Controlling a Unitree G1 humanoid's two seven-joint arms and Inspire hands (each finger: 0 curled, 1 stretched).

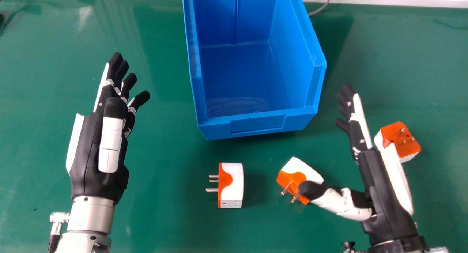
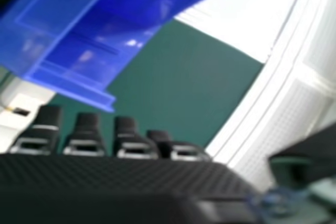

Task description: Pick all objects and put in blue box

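Observation:
My left hand (image 1: 106, 136) is over the table's left side in the head view, fingers straight and nothing held. My right hand (image 1: 380, 183) is open at the right, its thumb overlapping the view of the middle orange-and-white plug adapter (image 1: 292, 174). Another adapter (image 1: 232, 185) lies in front of the blue box, prongs pointing left. A third adapter (image 1: 402, 141) sits beyond the right hand, prongs up, partly hidden by it. The blue box (image 1: 257, 124) appears empty. In the right hand view, straight fingertips of my right hand (image 2: 86, 135) show near the blue box (image 2: 73, 85).
The green table (image 1: 161, 216) extends around the box and adapters. A grey cable (image 1: 321, 8) runs behind the box's right side. A pale ledge (image 1: 384, 0) borders the table's far edge.

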